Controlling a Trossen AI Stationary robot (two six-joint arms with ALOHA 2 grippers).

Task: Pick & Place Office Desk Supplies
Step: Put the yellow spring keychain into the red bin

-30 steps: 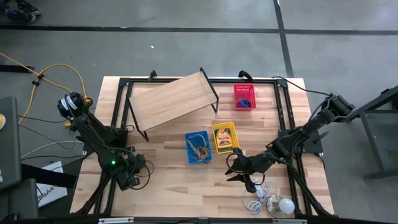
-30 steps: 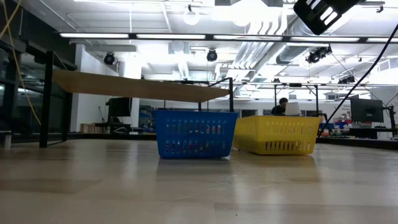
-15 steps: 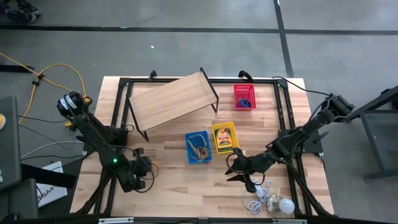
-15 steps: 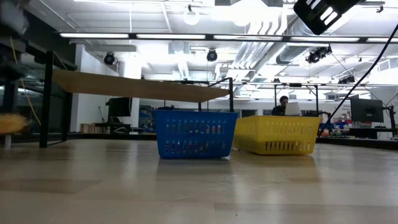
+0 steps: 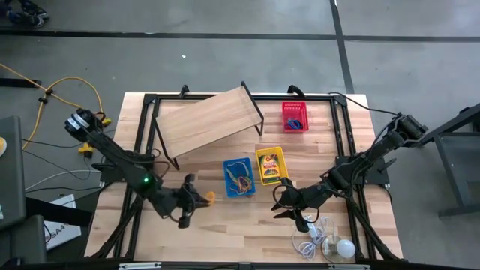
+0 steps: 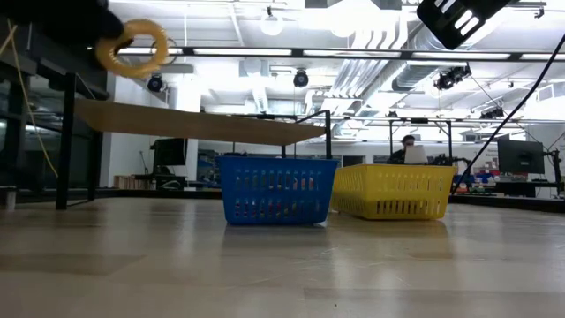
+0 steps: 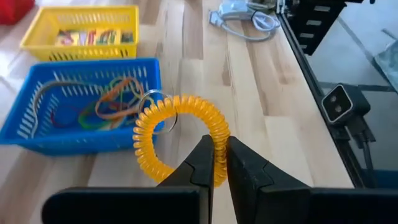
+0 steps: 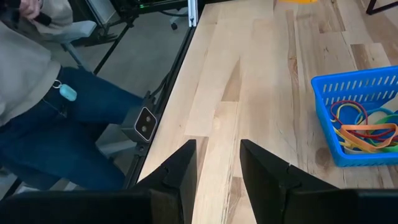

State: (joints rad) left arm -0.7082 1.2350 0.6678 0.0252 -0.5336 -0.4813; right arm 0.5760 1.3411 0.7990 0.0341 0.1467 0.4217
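Left of the blue basket (image 5: 238, 178), above bare plank tabletop (image 5: 225, 225): left gripper (image 7: 217, 163), clenched on a yellow plastic coil ring (image 7: 180, 140). Basket: slatted plastic, holding tangled rubber bands (image 7: 106, 107). Beside it, yellow basket (image 5: 271, 166) with crayon box (image 5: 270, 168), lettering unreadable. Right gripper (image 5: 283, 202) released, near the front right edge, empty.

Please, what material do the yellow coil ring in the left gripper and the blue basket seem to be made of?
The yellow coil ring, pinched in the left gripper, looks like glossy, slightly translucent plastic: springy spiral turns. The blue basket looks like rigid moulded plastic: thin slotted walls, even colour.
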